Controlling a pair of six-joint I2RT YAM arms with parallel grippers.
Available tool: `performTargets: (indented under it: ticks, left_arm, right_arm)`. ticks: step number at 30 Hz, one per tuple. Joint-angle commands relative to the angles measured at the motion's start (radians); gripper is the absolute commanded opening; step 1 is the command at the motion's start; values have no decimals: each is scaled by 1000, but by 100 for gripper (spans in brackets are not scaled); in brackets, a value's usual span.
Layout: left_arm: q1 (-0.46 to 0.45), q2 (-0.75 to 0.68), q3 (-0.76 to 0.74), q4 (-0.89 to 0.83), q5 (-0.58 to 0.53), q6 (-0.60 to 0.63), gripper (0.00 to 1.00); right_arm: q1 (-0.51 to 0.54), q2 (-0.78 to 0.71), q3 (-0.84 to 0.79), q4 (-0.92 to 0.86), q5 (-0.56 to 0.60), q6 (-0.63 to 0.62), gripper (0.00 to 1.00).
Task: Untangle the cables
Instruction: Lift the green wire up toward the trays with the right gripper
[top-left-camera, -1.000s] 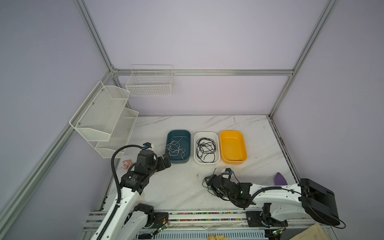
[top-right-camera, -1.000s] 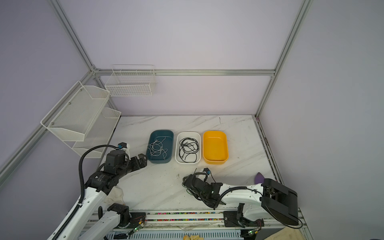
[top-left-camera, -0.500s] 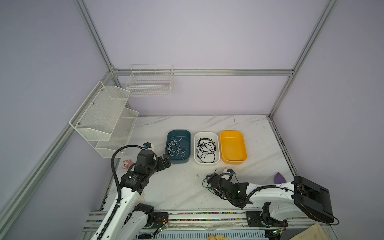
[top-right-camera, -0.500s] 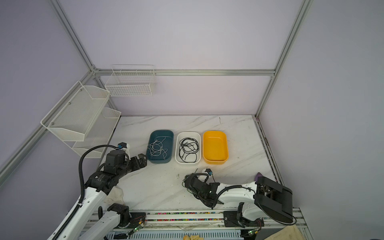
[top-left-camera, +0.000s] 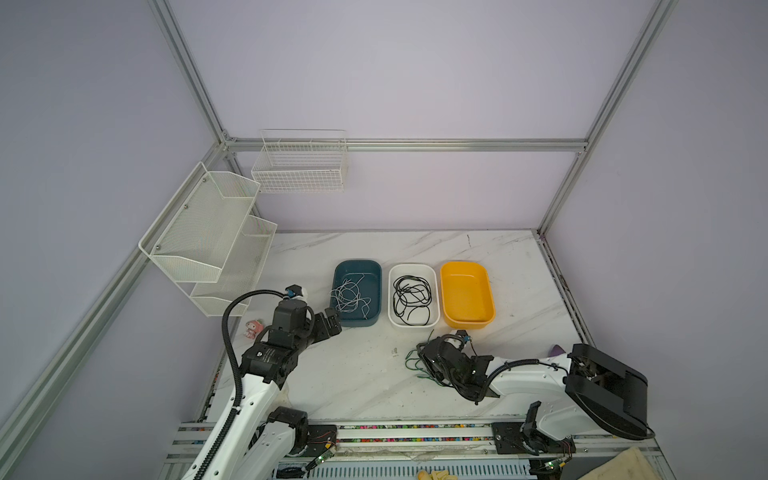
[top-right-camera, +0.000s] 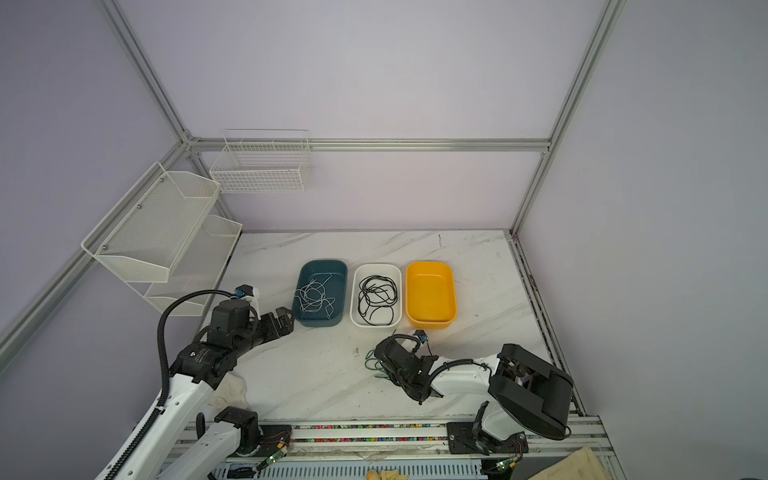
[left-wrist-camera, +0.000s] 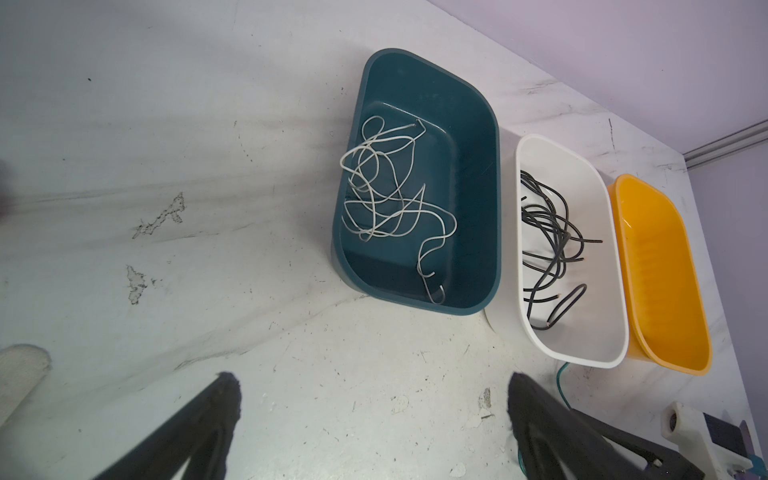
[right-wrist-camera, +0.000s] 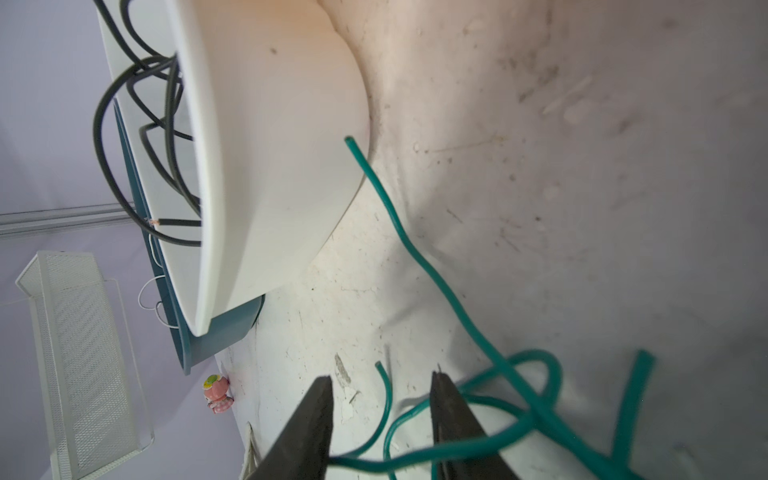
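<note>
green cables (right-wrist-camera: 417, 251) loop between the parted fingers (right-wrist-camera: 309, 432), beside the white tray (right-wrist-camera: 274, 166).

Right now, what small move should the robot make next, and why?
Probably shut the right gripper on the green cable: a strand lies between its open fingers. White cables sit in the teal tray, black cables in the white tray; the yellow tray is empty, so green likely goes there.
</note>
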Motion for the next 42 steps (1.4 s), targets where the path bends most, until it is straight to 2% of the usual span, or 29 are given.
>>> performTargets:
  ticks: [1, 11, 18, 23, 28, 33, 36, 42]
  left_arm:
    - [8, -3, 49, 24, 9, 14, 100]
    - [18, -1, 49, 27, 17, 13, 100]
    - [24, 0, 50, 28, 23, 12, 100]
    - [26, -1, 48, 30, 28, 12, 100]
    - [30, 0, 47, 31, 32, 12, 100]
    - [33, 1, 47, 32, 35, 13, 100]
    - [33, -1, 47, 31, 36, 12, 100]
    - [33, 10, 47, 34, 47, 14, 100]
  right_arm:
    - [-11, 23, -8, 57, -54, 23, 35]
    - [-24, 56, -1, 147, -106, -63, 13]
    - [-24, 16, 57, 105, -125, -177, 0]
    - [-24, -37, 98, 66, -156, -279, 0]
    - [-29, -81, 182, -1, -192, -462, 0]
    - [-42, -189, 253, -149, -121, -623, 0]
    - [-62, -247, 289, -200, -130, -699, 0]
    - [-65, -302, 389, -287, -150, -927, 0]
